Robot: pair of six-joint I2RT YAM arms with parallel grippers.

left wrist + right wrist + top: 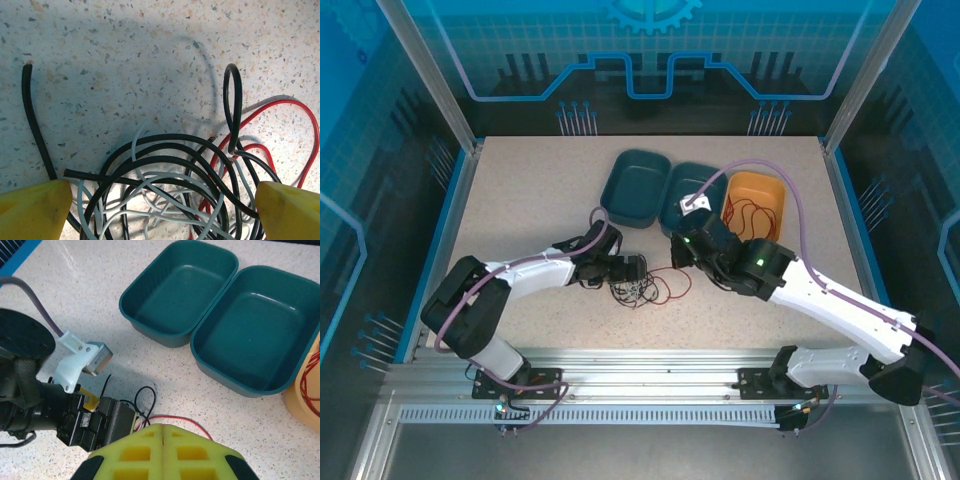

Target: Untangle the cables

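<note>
The cables lie in one tangle [634,291] on the table between my two arms. In the left wrist view black loops [165,150] cross over white strands [167,200], and a red loop [312,125] sticks out to the right. My left gripper [160,215] is open, its yellow fingertips [32,207] standing either side of the tangle. My right gripper [163,450] is shut, with nothing visible between its pads. It hovers just right of the tangle, above a red strand [187,420]. In the top view the left gripper [630,278] and right gripper [678,250] nearly face each other.
Two empty teal trays [632,160] [672,215] stand side by side behind the tangle. An orange tray [770,183] to their right holds a thin red wire [752,215]. A loose black cable end [27,100] lies left of the tangle. Bare tabletop [520,200] stretches to the left.
</note>
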